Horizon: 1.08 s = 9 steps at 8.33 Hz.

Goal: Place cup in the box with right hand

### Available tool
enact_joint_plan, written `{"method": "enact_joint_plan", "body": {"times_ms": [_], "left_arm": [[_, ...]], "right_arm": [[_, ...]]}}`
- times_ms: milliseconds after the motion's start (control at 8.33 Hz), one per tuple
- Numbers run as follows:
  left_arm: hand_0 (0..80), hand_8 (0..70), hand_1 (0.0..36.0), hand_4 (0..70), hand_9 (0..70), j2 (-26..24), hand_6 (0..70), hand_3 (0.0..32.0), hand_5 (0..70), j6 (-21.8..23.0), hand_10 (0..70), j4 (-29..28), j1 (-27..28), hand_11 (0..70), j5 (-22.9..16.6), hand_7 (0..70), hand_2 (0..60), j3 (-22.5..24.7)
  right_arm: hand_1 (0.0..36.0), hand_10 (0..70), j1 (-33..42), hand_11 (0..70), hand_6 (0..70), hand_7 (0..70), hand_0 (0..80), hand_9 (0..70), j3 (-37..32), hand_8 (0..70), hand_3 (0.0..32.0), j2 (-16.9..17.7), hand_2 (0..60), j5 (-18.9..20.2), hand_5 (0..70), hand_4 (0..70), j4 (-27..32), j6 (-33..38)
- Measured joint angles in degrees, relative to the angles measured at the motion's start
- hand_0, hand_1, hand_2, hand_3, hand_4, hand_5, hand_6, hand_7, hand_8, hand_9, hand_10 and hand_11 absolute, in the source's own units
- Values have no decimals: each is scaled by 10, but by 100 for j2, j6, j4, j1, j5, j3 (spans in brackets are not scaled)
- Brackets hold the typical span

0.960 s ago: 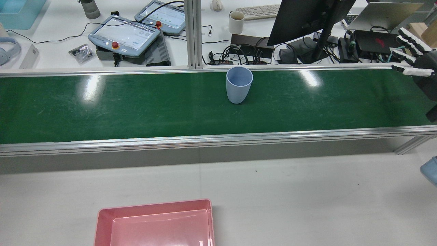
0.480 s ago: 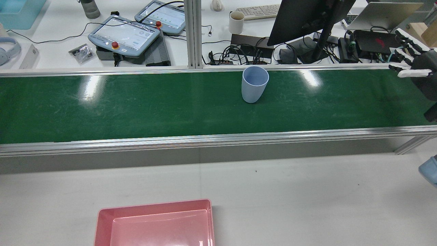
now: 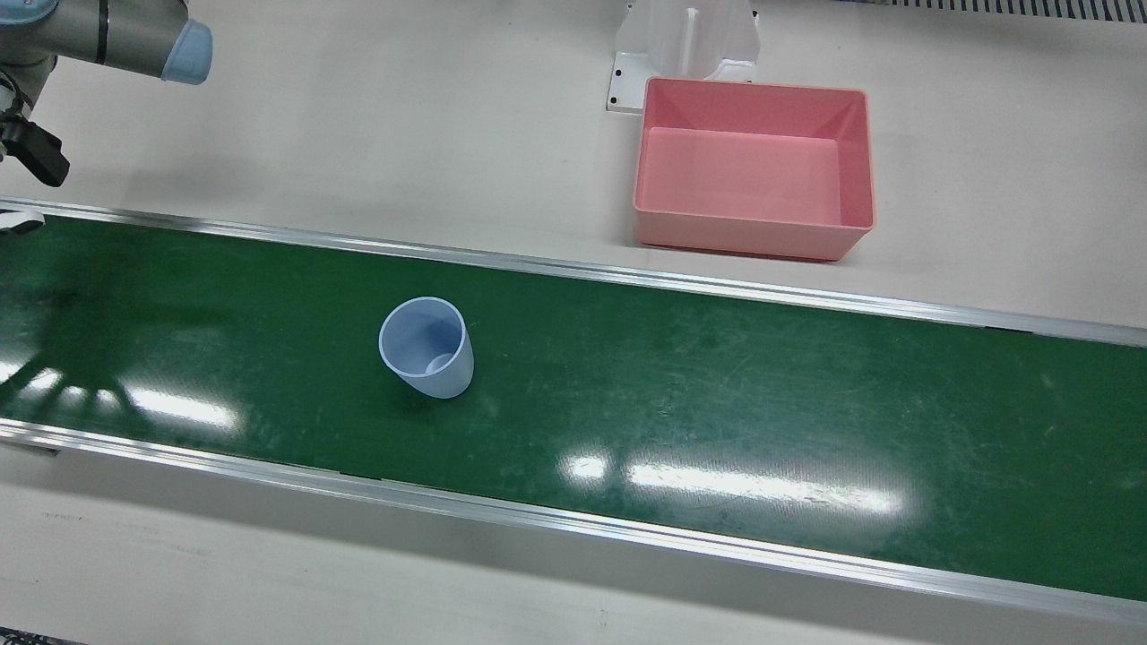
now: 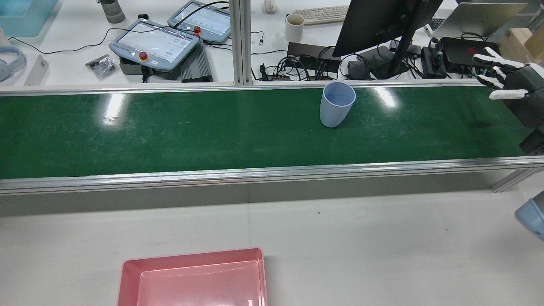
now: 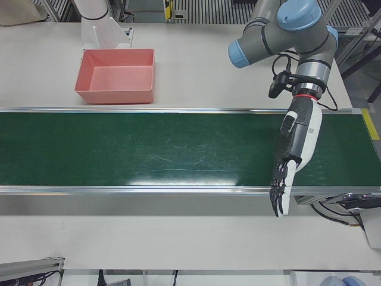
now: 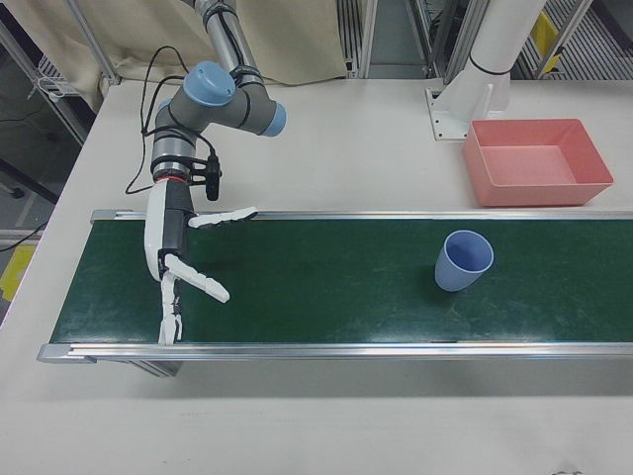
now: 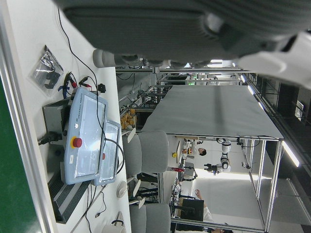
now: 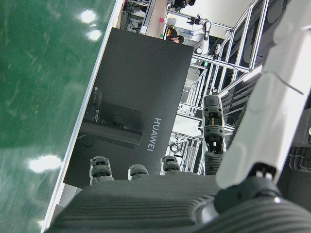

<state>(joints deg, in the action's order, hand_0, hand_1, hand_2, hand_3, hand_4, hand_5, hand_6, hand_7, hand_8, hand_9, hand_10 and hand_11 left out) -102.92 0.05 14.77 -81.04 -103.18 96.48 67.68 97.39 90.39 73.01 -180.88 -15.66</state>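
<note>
- Upright on the green conveyor belt [image 3: 717, 403], the pale blue cup [image 3: 426, 348] stands with its mouth up — nearer the belt's far edge from the robot's side, as the rear view shows.
- Well apart from it, the pink box [image 3: 754, 170] sits empty on the white bench [image 3: 403, 134] on the robot's side of the belt, beside a white pedestal [image 3: 685, 40].
- Over one end of the belt the right hand [image 6: 183, 262] hangs with fingers spread wide, holding nothing and well clear of the cup.
- At the other end the left hand [image 5: 292, 155] points nearly level across the belt's outer rail [image 5: 149, 190] — fingers extended, nothing held.
- Beyond the belt, the rear view shows a monitor [image 4: 382, 21] and two teach pendants [image 4: 155, 42] on a desk.
</note>
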Motion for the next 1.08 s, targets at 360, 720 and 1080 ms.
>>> {"method": "enact_joint_plan", "body": {"times_ms": [360,720,1080], "left_arm": [[0,0,0,0,0,0,0,0,0,1,0,0,-2,0,0,0,0,1],[0,0,0,0,0,0,0,0,0,-2,0,0,-3,0,-2,0,0,2],[0,0,0,0,0,0,0,0,0,-4,0,0,-3,0,0,0,0,2]], "right_arm": [[115,54,-45,99,27,64,525,0,13,0,0,-29,0,-45,52,103,0,2],[110,48,-237,90,32,60,524,0,39,0,0,-173,0,-98,50,111,-3,-2],[107,48,-493,90,36,80,524,2,53,0,0,-247,0,-220,49,128,-8,-1]]}}
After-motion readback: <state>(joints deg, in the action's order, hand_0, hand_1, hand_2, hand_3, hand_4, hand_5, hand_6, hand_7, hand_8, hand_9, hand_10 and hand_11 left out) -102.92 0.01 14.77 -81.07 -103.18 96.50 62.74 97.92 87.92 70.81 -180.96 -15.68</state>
